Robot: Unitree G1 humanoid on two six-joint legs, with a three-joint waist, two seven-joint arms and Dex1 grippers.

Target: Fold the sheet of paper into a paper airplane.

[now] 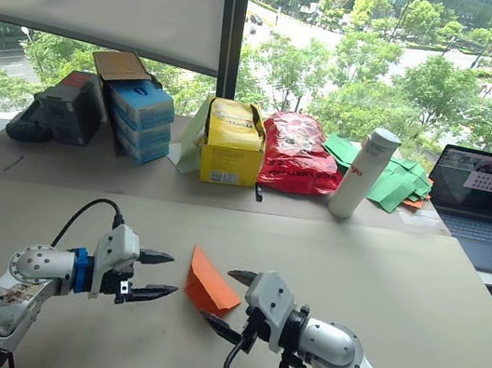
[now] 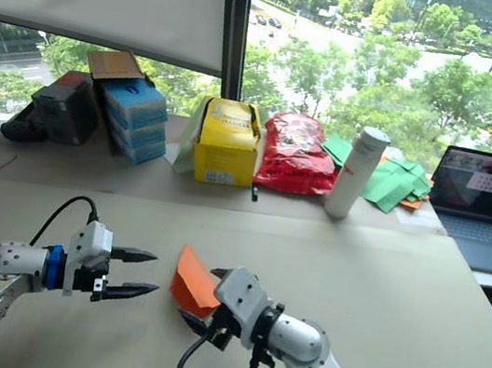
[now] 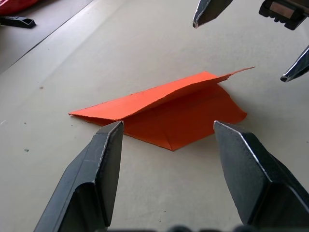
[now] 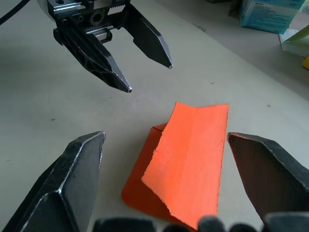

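Partly folded bright orange sheet of paper [image 1: 209, 284] lay on the beige worktop [image 1: 416, 297] toward its near edge, top flap lifted, between both claws. Left claw [image 1: 156, 275] and right claw [image 1: 231, 303] were both open, holding nothing. Risk: the loose flap could spring back or the thin paper skid if pinched unevenly. White bottle [image 1: 363, 173], yellow box [image 1: 232, 143] and laptop [image 1: 482, 197] stood along the far edge, well apart; nothing blocked.

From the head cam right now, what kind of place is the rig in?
Likely an upper-floor office or lab: big windows overlook treetops and a road, an open laptop sits on a side desk, and supplies line the back of the work table, including tissue boxes and a white bottle.
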